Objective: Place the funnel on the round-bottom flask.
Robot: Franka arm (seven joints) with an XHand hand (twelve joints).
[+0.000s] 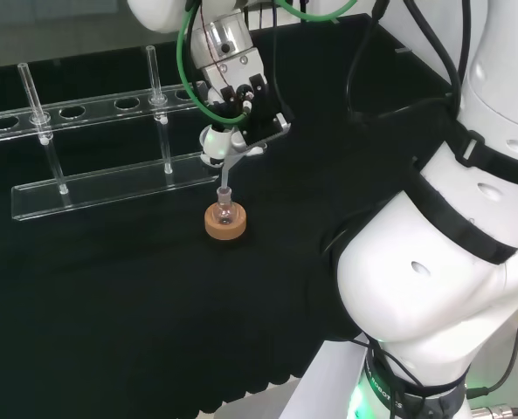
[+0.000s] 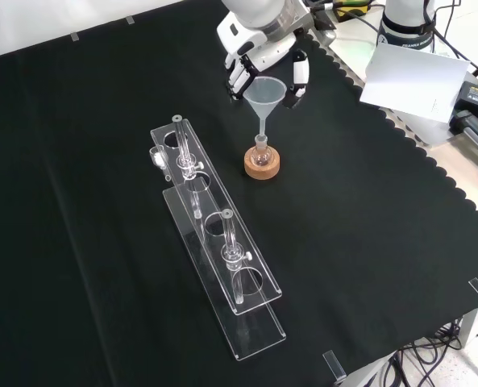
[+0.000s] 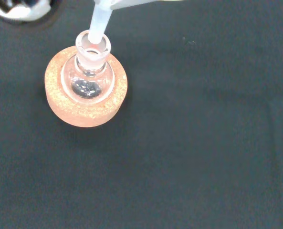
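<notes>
Robot hand (image 2: 264, 63) holds funnel (image 2: 264, 95), stem in flask (image 2: 261, 151).

From where I stand, lettering can be made out on the dark band at the arm's base, the glassware being plain.

Round-bottom flask (image 2: 261, 153) is sitting in the cork ring (image 2: 262, 165) on the cloth (image 2: 367, 242), funnel (image 2: 265, 97) stem is standing in its neck with the hand (image 2: 259, 60) around the cone above, test tube rack (image 2: 222, 266) is lying left of it in front view.
</notes>
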